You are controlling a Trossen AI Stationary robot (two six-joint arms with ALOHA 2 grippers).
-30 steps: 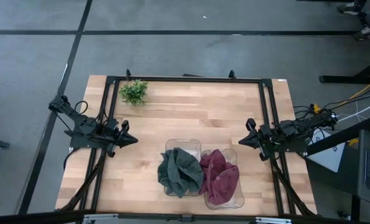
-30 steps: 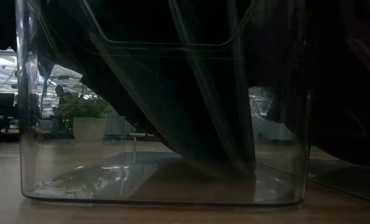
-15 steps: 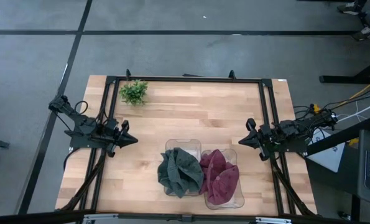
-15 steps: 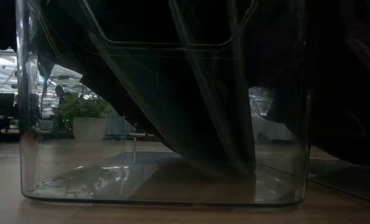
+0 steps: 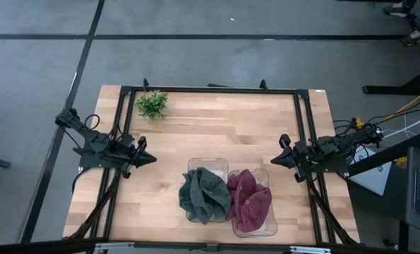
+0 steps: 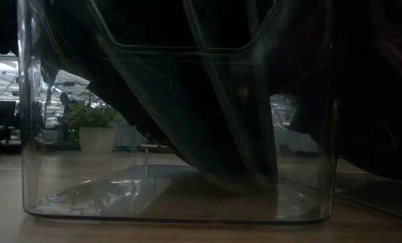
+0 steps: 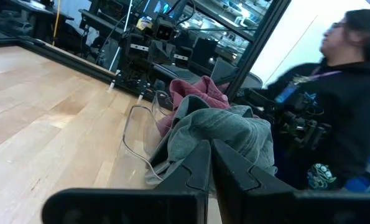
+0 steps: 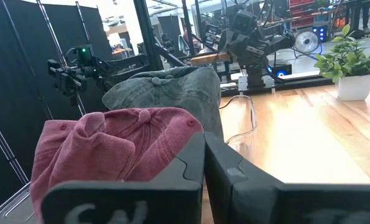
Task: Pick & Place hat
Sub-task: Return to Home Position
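Your left gripper (image 5: 147, 159) sits well left of gray-cap bin (image 5: 208, 165), right gripper (image 5: 277, 161) well right. Both pinched closed, empty, clear since sorting looks finished. Inside that bin: gray caps (image 5: 205, 194); red caps (image 5: 248, 200) just right.

The bench (image 5: 231, 134) is pale wood, smooth, with thin grain lines and a soft shine. The black frame (image 5: 210, 90) round it looks like matt metal. The left bin (image 5: 210, 161) and the right bin (image 5: 265, 173) are clear plastic, glossy, with bright glints on their walls. The gray caps (image 5: 205, 194) are soft cloth, faded and full of folds. The red caps (image 5: 250, 200) are the same sort of cloth, wrinkled and dull, with sewn seams. The left tool (image 7: 210, 146) and the right tool (image 8: 204, 138) look like dark, dull, smooth plastic. The plant (image 5: 152, 104) has green leaves, and its pot (image 8: 354, 86) is white and smooth. The floor (image 5: 195, 63) is gray and matt.
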